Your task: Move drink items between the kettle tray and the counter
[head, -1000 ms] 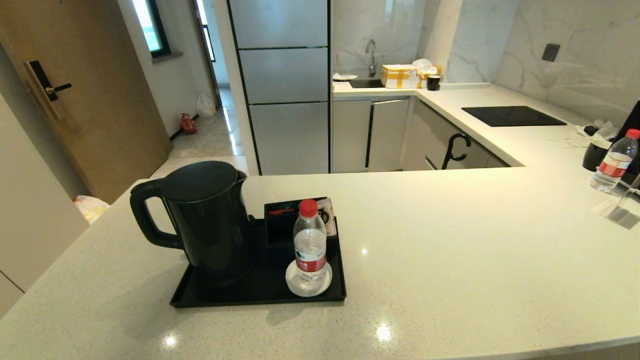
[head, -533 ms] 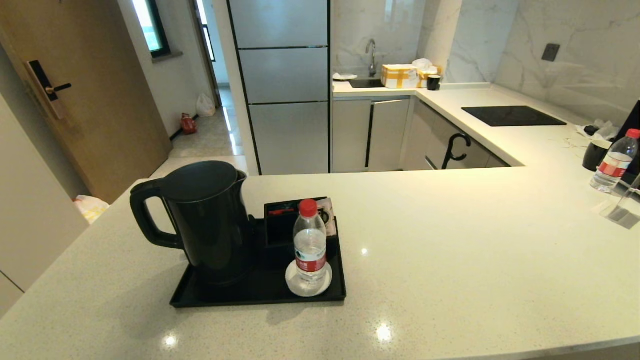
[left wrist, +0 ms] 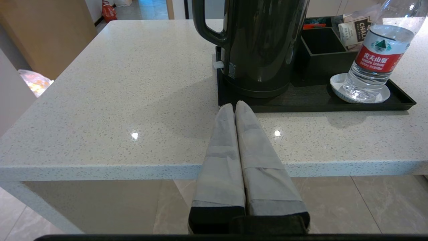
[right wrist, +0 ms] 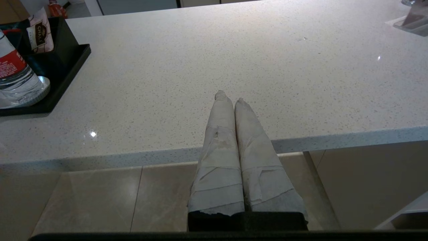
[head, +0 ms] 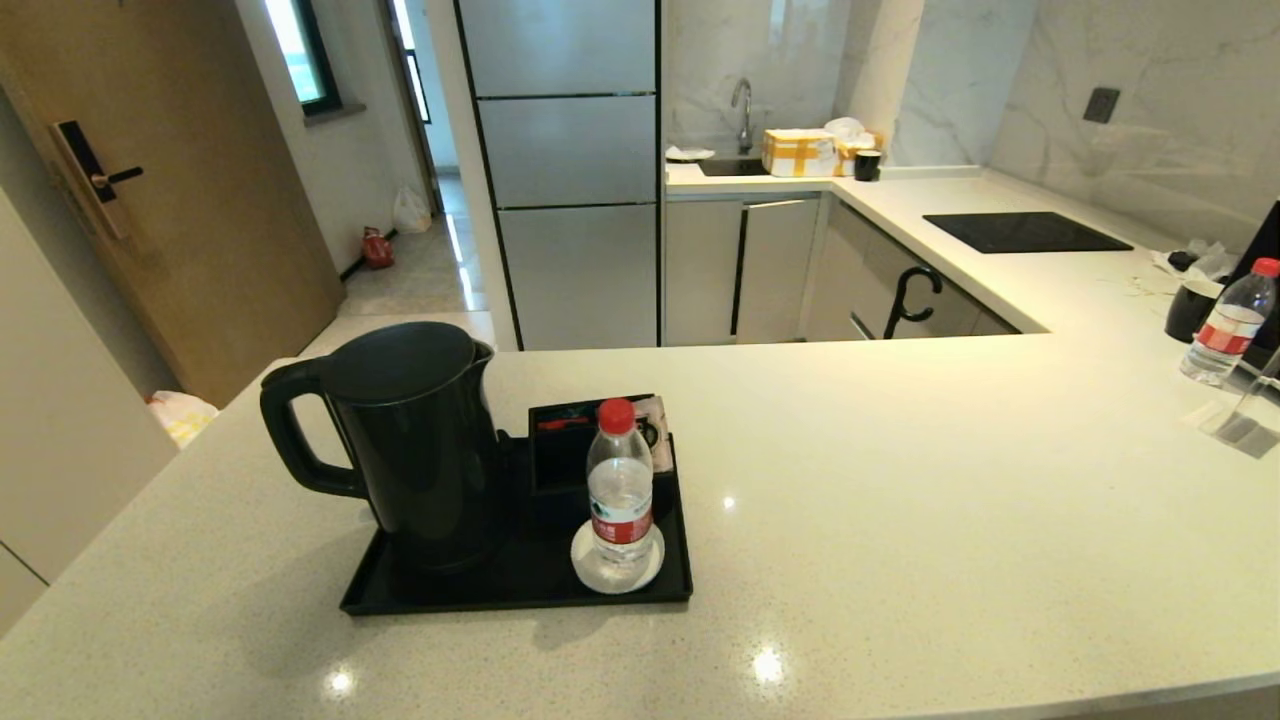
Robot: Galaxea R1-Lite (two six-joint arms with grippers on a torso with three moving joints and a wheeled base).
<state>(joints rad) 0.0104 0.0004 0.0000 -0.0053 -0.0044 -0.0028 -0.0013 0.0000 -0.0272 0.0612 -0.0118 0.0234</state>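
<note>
A tall black kettle (head: 410, 440) stands at the left of the black kettle tray (head: 460, 592) on the counter (head: 900, 480). On the tray's white coaster (head: 590, 574) stands a red-capped water bottle (head: 620, 490). Behind it a divided black box (head: 560, 450) holds a pinkish tea sachet (head: 660, 430). Neither arm shows in the head view. My left gripper (left wrist: 234, 105) is shut and empty, held off the counter's near edge and pointing at the tray's front rim (left wrist: 301, 107). My right gripper (right wrist: 229, 97) is shut and empty, held off the near edge and pointing at bare counter to the right of the tray (right wrist: 57, 90).
A second water bottle (head: 1228, 322), a dark cup (head: 1190, 308) and a clear stand (head: 1248, 418) sit at the counter's far right. A black glass hob (head: 1025, 232) lies in the side run. A sink and boxes are at the back.
</note>
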